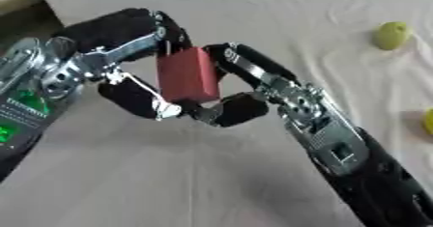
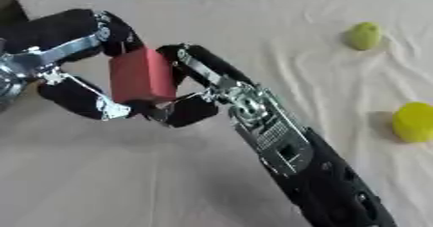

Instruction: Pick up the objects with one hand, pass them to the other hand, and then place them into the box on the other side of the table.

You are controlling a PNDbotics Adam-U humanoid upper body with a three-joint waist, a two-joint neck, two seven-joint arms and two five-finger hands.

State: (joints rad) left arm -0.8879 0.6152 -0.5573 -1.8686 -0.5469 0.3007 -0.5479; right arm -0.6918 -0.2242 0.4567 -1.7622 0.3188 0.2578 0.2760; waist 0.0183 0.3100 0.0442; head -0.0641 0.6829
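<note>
Presently the hand-over step is judged to be in hand: a red block is held above the bench, clasped between the curled fingers of the left hand and those of the right hand. Next, one hand's release is called for, then carriage to the box. A box corner beyond the left fingers is shown more fully by the left eye view; a yellow object, right of the right fingers, is seen whole only by the right eye. A green fruit lies farther off.

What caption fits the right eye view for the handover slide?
Mid-handover: left hand and right hand both grip the red block above the cloth-covered table; a green fruit and a yellow cylinder wait at right.
</note>
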